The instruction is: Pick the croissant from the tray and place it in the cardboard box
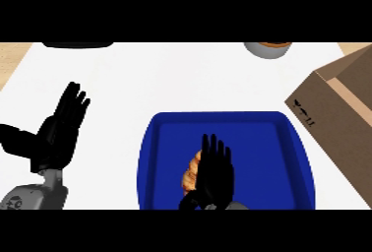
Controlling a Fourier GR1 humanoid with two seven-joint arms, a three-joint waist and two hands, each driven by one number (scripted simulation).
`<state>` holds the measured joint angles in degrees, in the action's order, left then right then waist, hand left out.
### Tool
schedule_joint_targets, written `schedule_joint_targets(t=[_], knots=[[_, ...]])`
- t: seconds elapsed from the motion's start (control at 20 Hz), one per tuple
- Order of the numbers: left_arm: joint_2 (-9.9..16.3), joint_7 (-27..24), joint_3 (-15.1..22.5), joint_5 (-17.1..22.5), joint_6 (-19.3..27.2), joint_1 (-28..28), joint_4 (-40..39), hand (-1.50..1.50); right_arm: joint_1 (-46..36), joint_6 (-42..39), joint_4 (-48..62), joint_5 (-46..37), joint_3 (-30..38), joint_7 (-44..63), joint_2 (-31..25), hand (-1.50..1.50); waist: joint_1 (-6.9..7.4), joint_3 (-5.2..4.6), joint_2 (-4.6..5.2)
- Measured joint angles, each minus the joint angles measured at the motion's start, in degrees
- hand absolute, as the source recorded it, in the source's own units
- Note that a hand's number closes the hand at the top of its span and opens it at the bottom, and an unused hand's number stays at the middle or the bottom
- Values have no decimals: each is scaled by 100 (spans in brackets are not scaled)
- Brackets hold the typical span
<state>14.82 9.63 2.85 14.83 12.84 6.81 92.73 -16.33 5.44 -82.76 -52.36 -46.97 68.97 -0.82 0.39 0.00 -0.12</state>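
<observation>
A golden-brown croissant (192, 172) lies in the blue tray (160, 147), toward its lower left part. My right hand (215, 174) hovers over the tray with straight fingers pointing away from me; it covers the croissant's right side, and I cannot tell whether it touches it. The cardboard box (341, 113) stands at the right edge, to the right of the tray, its open top partly cut off by the view. My left hand (59, 133) rests open at the left, fingers up, well away from the tray.
A grey bowl or cup (267, 49) sits at the back near the top edge. A dark object (78, 45) shows at the top left. The white counter (189, 78) stretches between the tray and the back.
</observation>
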Motion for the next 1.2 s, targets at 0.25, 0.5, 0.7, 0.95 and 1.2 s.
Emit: schedule_joint_targets(t=[0.25,0.5,0.7,0.95,1.2], knots=[[-100,-88,13,-55,-43,-50,-8,0,-287,6,270,-5,-115,-56,-14,150,9,-3,-5],[-166,-82,18,-130,-57,-64,6,0,-468,-105,405,-158,-191,-113,-7,150,3,-2,-10],[-136,-33,-67,-112,-122,-13,-40,0,-525,-151,373,-470,-341,-85,0,150,-10,-1,-12],[-143,64,-99,-147,-110,-148,160,0,-127,-373,-533,-533,-908,-1022,-443,150,-40,1,-19],[-182,102,-109,-197,-44,-111,161,0,145,-464,-1735,-512,-1603,-1990,-1297,150,-72,2,-16]])
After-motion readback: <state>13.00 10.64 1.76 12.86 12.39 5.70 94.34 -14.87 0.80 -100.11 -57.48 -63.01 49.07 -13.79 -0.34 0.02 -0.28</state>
